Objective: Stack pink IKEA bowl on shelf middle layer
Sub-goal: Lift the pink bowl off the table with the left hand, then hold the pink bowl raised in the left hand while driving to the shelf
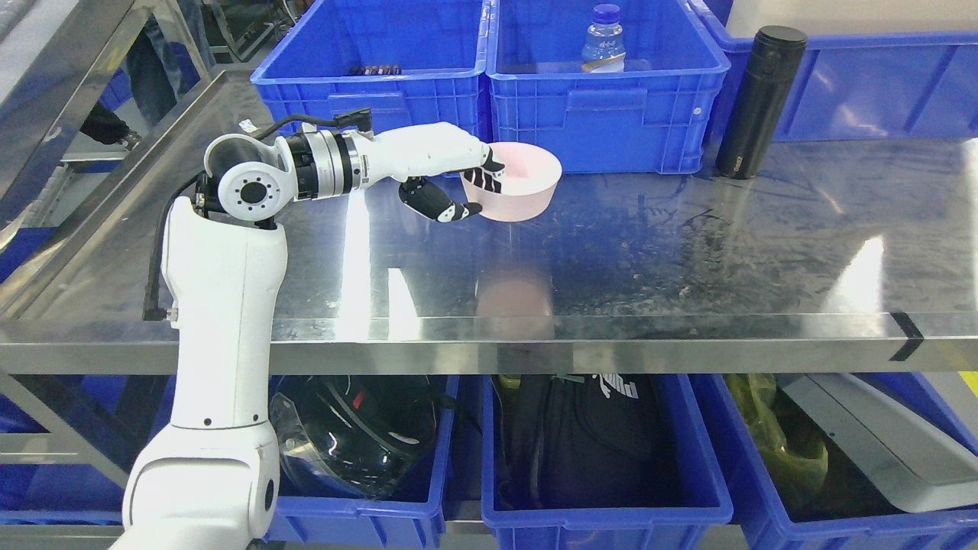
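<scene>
Left arm (221,367) reaching over shelf (611,260); left hand (458,179) pinching pink bowl (516,191) rim, fingers closed, carrying it for stacking; no second bowl visible.

Pink bowl (519,183); blue bins (603,99); black flask (759,103).
</scene>
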`<state>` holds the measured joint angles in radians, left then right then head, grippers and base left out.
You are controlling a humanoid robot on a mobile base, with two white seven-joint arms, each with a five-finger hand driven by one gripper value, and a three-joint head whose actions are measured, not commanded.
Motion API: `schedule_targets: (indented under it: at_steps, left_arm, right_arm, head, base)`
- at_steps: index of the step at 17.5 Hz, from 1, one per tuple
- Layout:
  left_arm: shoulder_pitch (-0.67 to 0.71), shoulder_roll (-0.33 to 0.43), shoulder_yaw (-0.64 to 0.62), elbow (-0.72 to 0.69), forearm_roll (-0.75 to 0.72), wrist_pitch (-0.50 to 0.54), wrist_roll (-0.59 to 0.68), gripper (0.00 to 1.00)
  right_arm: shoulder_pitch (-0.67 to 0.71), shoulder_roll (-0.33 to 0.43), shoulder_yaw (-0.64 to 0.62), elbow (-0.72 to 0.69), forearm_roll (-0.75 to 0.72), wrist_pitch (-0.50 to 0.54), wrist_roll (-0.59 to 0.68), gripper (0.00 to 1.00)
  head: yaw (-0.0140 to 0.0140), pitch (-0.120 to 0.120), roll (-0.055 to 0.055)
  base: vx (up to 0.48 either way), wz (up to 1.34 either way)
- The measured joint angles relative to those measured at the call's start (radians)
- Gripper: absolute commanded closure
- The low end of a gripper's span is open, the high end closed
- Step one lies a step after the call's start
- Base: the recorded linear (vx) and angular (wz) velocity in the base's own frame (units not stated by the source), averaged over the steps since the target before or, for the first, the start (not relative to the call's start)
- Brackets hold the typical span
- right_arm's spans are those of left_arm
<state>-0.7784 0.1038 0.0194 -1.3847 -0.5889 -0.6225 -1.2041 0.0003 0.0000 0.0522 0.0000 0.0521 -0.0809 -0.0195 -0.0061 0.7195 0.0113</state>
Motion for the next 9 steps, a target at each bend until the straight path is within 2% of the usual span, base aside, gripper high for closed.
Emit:
schedule_targets:
  at_steps: [3, 5, 9]
  left_arm:
    - [0.028, -0.028, 0.036, -0.03, 0.01, -0.072, 0.004, 1.0]
    - [0.047, -0.043, 0.055, -0.047, 0.013, -0.114, 0.005, 1.0]
    - [0.087, -0.063, 0.08, -0.076, 0.016, -0.141, 0.009, 1.0]
  right_arm:
    - [0.0, 0.0, 0.0, 0.0, 0.0, 0.0, -0.001, 0.0]
    - [0.0, 0.0, 0.0, 0.0, 0.0, 0.0, -0.006, 0.0]
    - [0.0, 0.0, 0.0, 0.0, 0.0, 0.0, -0.005, 0.0]
  head:
    - [0.0, 0.0, 0.0]
    - [0.0, 0.0, 0.0]
    - [0.0, 0.0, 0.0]
  base:
    - [-0.019, 0.51]
    - [-0.031, 0.94]
    - [-0.019, 1.34]
